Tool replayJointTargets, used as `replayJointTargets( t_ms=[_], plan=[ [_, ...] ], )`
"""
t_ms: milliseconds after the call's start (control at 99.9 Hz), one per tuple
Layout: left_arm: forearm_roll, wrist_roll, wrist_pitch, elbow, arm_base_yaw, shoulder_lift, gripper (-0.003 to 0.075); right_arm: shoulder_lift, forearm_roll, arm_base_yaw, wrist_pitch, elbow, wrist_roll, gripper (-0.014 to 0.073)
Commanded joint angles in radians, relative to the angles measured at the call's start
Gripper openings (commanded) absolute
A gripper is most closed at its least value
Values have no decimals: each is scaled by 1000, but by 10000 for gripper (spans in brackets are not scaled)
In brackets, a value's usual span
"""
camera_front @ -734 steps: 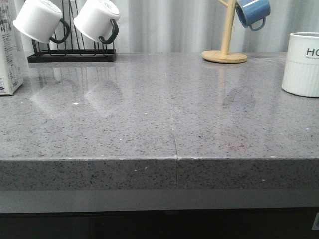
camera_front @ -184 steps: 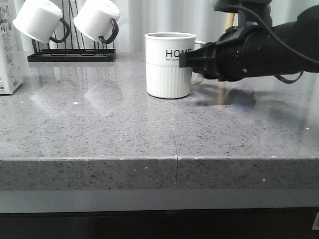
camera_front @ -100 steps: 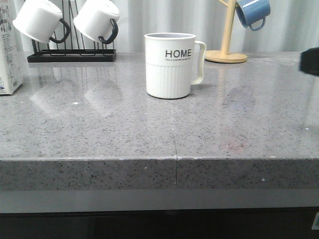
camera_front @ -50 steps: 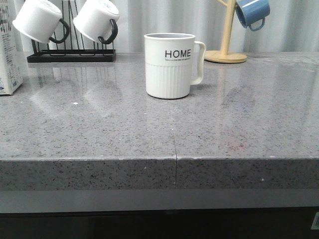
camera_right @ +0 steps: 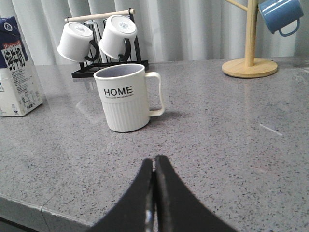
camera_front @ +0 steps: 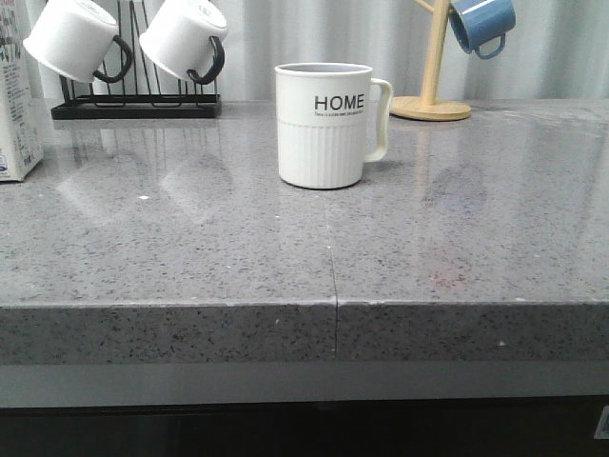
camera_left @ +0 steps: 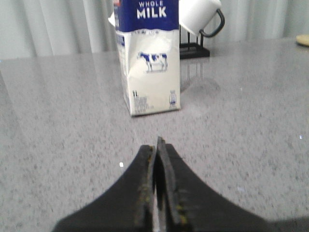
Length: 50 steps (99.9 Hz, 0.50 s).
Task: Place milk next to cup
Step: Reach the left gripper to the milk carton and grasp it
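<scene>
The milk (camera_front: pixel 17 105) is a tall white carton with a dark blue top band, upright at the counter's far left edge. It shows in the left wrist view (camera_left: pixel 148 63) and in the right wrist view (camera_right: pixel 18 70). The cup (camera_front: pixel 325 126), off-white with "HOME" and a ribbed lower half, stands mid-counter with its handle to the right; it also shows in the right wrist view (camera_right: pixel 126 97). My left gripper (camera_left: pixel 157 145) is shut and empty, facing the milk from a short way off. My right gripper (camera_right: pixel 154 162) is shut and empty, short of the cup. Neither arm shows in the front view.
A black rack (camera_front: pixel 138 107) with two small white mugs (camera_front: pixel 181 38) stands at the back left. A wooden mug tree (camera_front: pixel 430 100) with a blue mug (camera_front: pixel 483 24) stands at the back right. The grey stone counter (camera_front: pixel 333 314) has its edge along the front.
The right arm, which had set the cup at mid-counter, has drawn back out of the front view to the right. The cup and the milk have stayed still.
</scene>
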Motion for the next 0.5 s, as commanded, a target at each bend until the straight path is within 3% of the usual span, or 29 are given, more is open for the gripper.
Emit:
replayJointTargets(
  t_ms=[0,110,210,490],
  plan=[
    [-7,-2,-161,35,1,-31,-21,4,-5,-1,-63,-24,1,-25],
    [-7,-2,-168,-22,1,-23,-21,4,-5,-1,-62,-24,1,-25],
    [8,-2,-79,-114,1,22,-21,4,-5,-1,-62,-24,1,-25],
    [40,-2,18,-353,1,267,-18,4,-5,-1,-62,-24,1,-25]
  ],
)
